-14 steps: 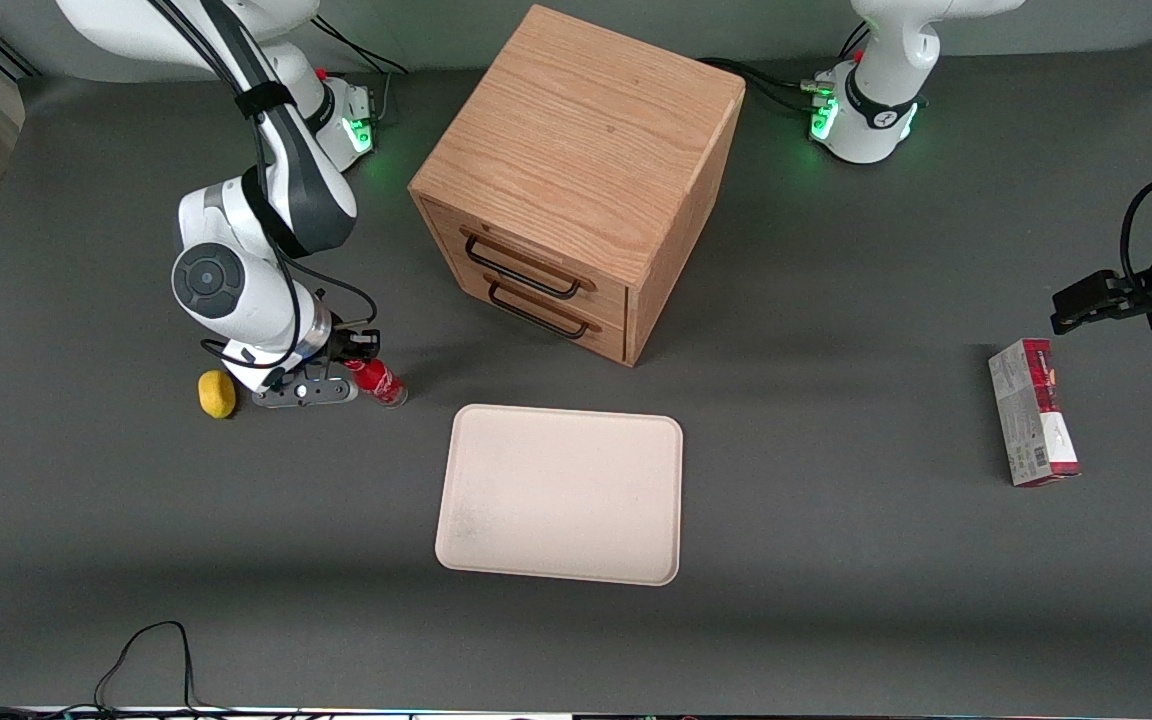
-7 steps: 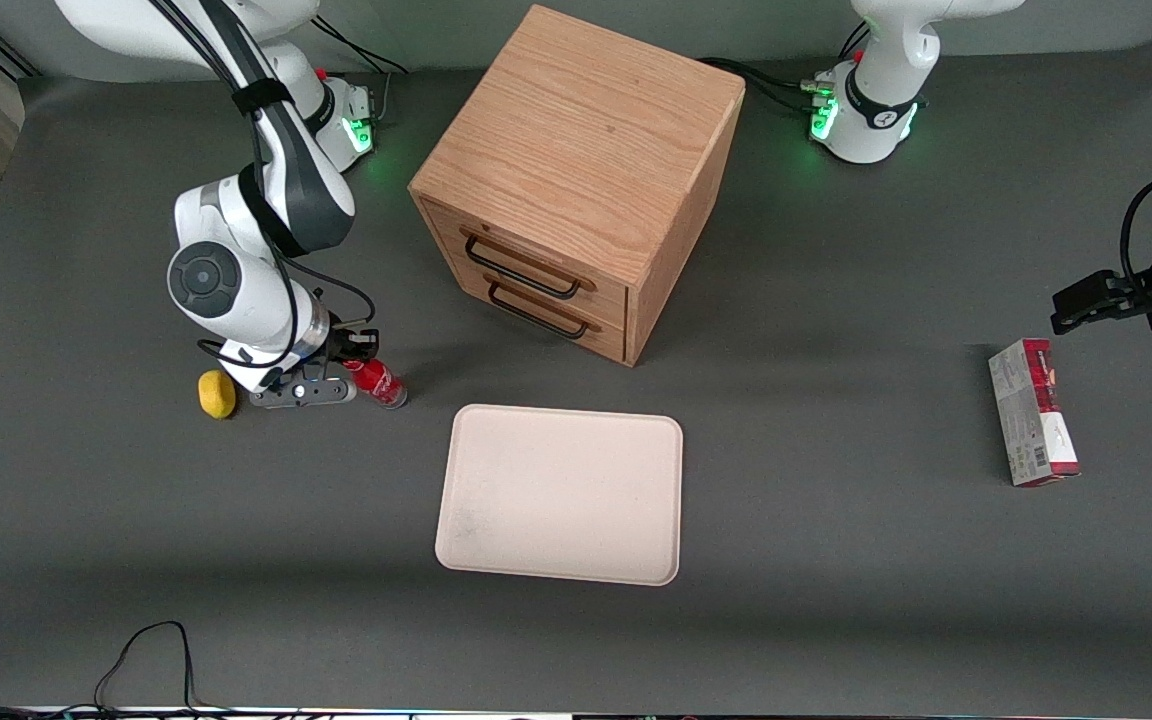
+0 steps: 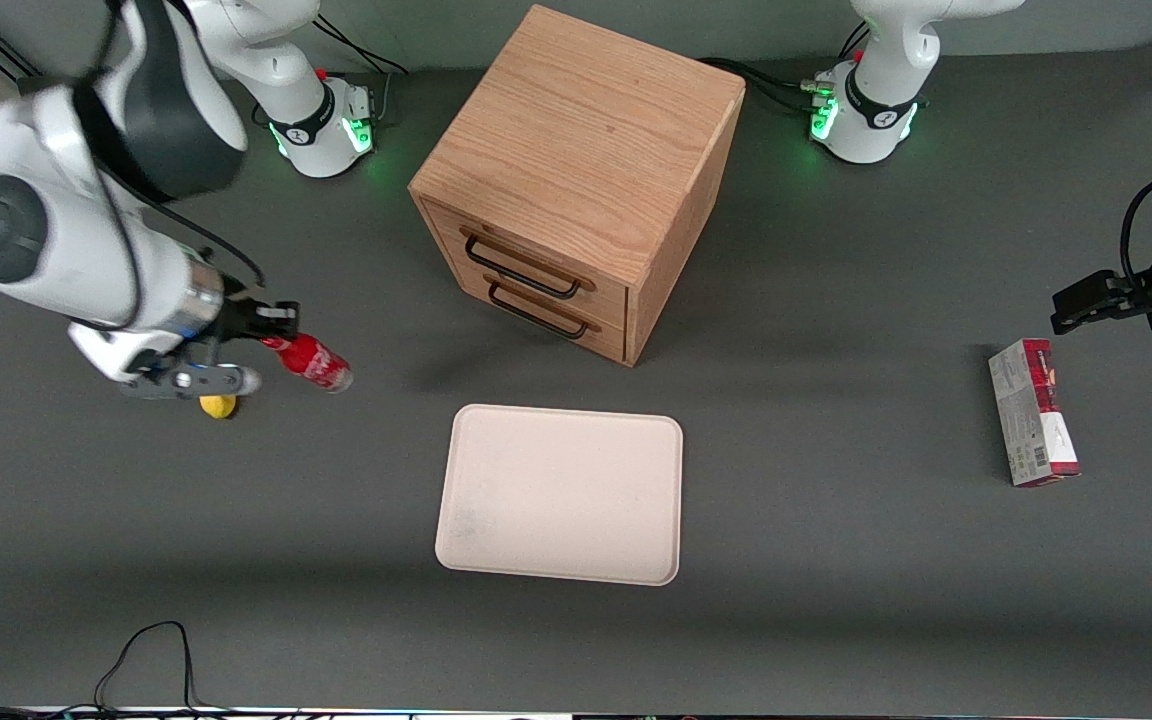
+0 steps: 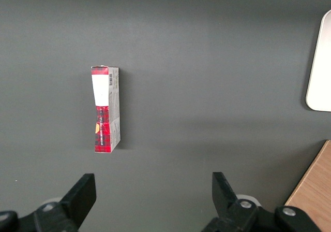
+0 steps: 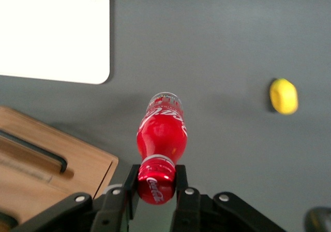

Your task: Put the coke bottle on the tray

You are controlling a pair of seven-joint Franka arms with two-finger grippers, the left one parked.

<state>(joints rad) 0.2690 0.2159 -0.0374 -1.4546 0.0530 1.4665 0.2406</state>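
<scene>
Within the last second the gripper (image 3: pixel 271 342), clamped on the cap end of the small red coke bottle (image 3: pixel 311 360), has lifted it clear of the table, leaving only the carry to the flat cream tray (image 3: pixel 561 495) nearby.

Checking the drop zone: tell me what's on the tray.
Nothing shows on the tray. The bottle hangs in the gripper above the table, near the lemon.

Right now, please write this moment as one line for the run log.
phase: carry | end effector: shut on coke bottle at its cap, lifted off table | tray: empty, nearer the front camera | lemon: on table
</scene>
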